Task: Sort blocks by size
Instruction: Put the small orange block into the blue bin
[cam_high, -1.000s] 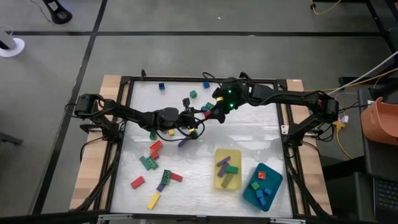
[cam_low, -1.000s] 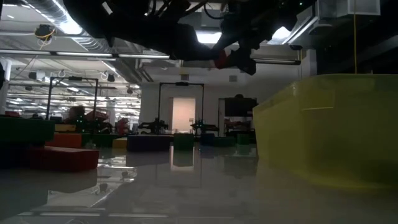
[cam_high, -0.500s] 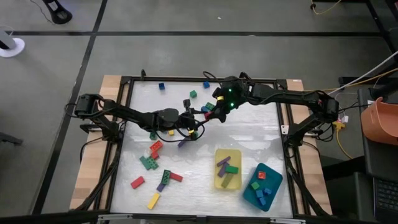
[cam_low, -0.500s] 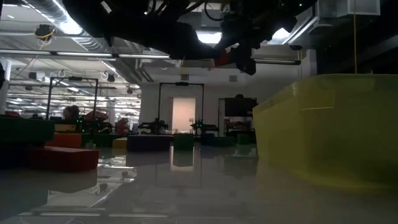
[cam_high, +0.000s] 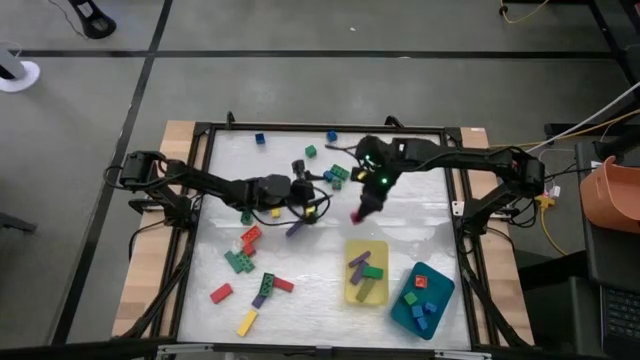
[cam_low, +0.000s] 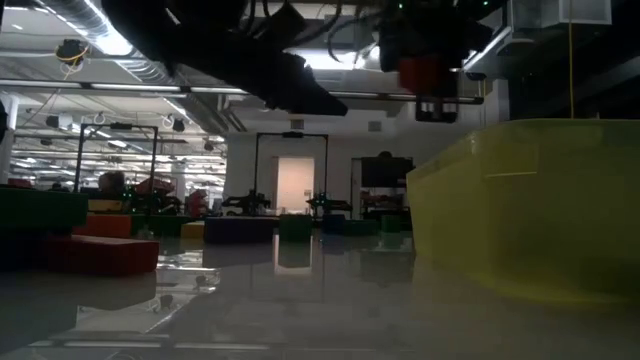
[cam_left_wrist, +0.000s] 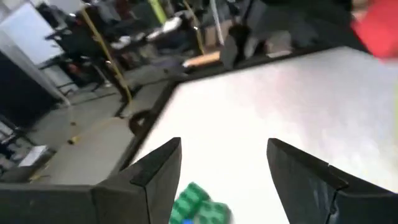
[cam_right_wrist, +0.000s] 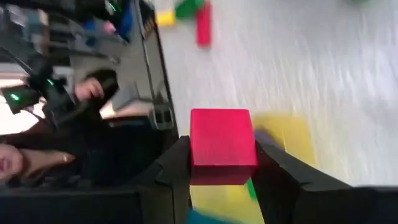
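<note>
Carrying: the right gripper (cam_right_wrist: 222, 163) clamps a small red cube (cam_right_wrist: 222, 146) between its two dark fingers; in the high view that cube (cam_high: 357, 215) shows as a reddish spot below the arm's tip, lifted off the table
Lift: the low view shows the red cube (cam_low: 421, 72) hanging well above the white tabletop (cam_low: 300, 300), higher than the yellow tray's rim and beyond its far end
Key relation: from the right gripper (cam_high: 360, 210) the yellow tray (cam_high: 350, 290) lies just ahead toward the near edge of the table, and the teal tray (cam_high: 440, 300) sits beyond it, farther to the right; the cube is not yet over either tray
Tray contents: the yellow tray holds longer bricks, purple and green; the teal tray holds small cubes, red, green and blue; judged from that, a small cube belongs in the teal tray
Tray axis: the yellow tray's long side runs roughly front to back; the teal tray is turned at an angle to it
Nearer arm: the right arm is closer to both trays
Left gripper: the left gripper (cam_left_wrist: 224, 171) has its fingers spread with nothing between them; it hangs over the table's middle (cam_high: 312, 205), near a green brick (cam_left_wrist: 199, 205)
Loose blocks: a cluster of red, green, yellow and purple bricks (cam_high: 250, 270) lies on the left half of the table
</note>
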